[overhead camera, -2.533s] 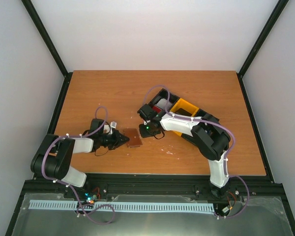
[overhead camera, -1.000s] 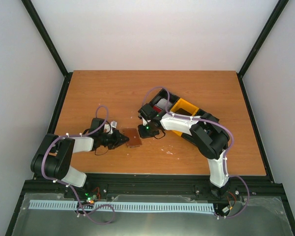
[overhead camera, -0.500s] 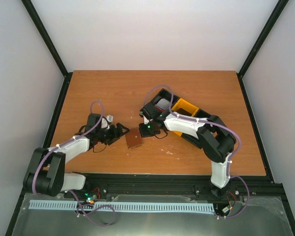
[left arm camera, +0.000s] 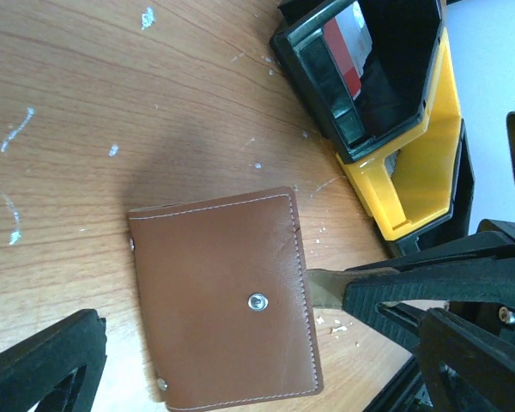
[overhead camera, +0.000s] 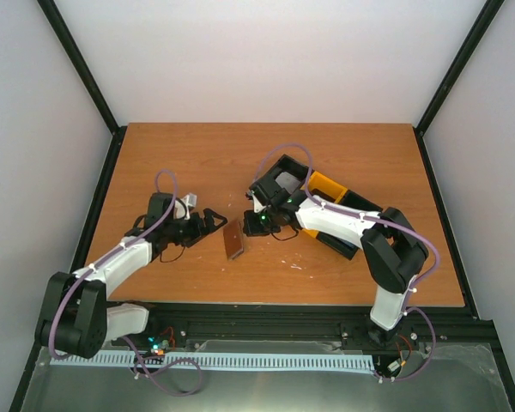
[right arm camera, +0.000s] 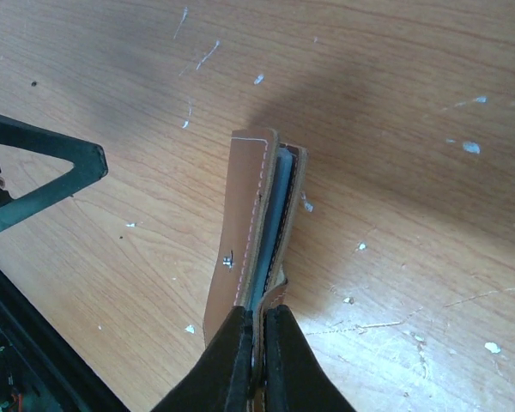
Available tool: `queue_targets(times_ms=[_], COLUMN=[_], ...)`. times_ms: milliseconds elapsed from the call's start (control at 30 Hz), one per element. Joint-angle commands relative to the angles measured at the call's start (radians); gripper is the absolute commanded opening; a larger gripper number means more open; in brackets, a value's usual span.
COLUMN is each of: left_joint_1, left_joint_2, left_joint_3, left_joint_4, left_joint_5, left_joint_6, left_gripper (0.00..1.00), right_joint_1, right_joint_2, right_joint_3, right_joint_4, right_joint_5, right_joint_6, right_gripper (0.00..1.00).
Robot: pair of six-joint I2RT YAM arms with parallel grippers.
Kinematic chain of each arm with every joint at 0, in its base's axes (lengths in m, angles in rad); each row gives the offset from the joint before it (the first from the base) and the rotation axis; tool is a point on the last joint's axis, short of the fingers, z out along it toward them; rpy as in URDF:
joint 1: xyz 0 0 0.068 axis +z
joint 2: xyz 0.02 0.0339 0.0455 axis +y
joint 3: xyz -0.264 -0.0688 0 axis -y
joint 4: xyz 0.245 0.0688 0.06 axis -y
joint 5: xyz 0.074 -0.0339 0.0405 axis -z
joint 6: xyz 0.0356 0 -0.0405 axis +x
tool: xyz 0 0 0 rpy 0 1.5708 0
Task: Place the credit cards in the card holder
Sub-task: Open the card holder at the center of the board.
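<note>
Two robot arms meet near the middle of a wooden table (overhead camera: 197, 154). The right gripper (right arm camera: 257, 324) is pressed together on a small brown leather wallet (right arm camera: 240, 232), pinching it at one end so that it is held up off the table, tilted on edge instead of lying flat. The right wrist view looks at the open edge. The two leather flaps sit close together with a pale blue strip between them, and I cannot tell whether that strip is lining or a card.

From above, the wallet's long axis runs from the pinched end, nearest the right arm, down toward the near edge of the table. The left gripper (overhead camera: 211, 218) has its jaws spread wide and holds nothing. It sits just to the left of the wallet, not touching it, and faces the broad snap-button side, which shows in the lower middle of the left wrist view.

The cards (left arm camera: 345, 39) are red and white. They lie in a black and yellow tray (overhead camera: 329, 184) behind the right arm, on the far side of the wallet from the free left gripper. Any reach for them probably has to pass the wallet first.
</note>
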Motion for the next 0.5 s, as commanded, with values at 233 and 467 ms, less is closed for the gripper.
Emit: queue_targets(times_ms=[233, 467], left_joint_1=[-0.084, -0.155], left_joint_2=[0.121, 0.208], left_joint_3=[0.13, 0.191], left_joint_4=[-0.117, -0.207], left_joint_5=[-0.012, -0.143], left_joint_6=[-0.043, -0.034], left_gripper=[0.96, 0.94], right_joint_1=[0.002, 0.004], right_joint_2=[-0.042, -0.059], right_joint_3=[-0.025, -0.027], right_joint_4=[0.069, 0.073], right_joint_5=[-0.043, -0.045], right_joint_6=[0.063, 0.067], right_gripper=[0.03, 0.03])
